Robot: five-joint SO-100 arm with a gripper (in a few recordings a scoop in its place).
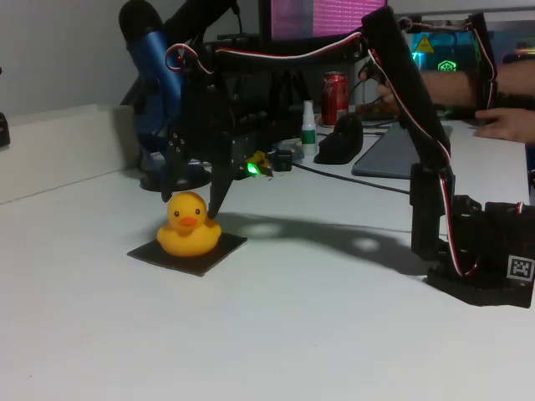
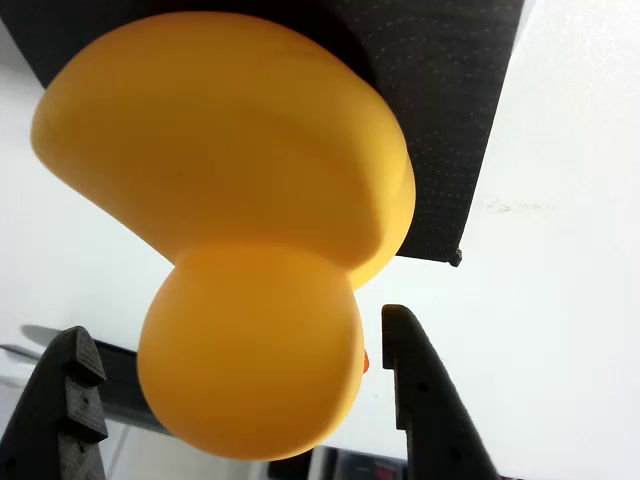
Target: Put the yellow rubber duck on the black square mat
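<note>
Yellow rubber duck [image 1: 190, 225] sits upright on the black square mat [image 1: 219, 255] on the bench. In the wrist view its head lies between the jaws [image 2: 240, 395], which stand open at eight and five o'clock, gripping nothing.

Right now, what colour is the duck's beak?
Orange: the beak of the yellow rubber duck shows best in the fixed view.

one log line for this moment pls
duck: sitting upright on black mat | gripper: open, fingers either side of duck's head, gaps visible | table: white
</note>
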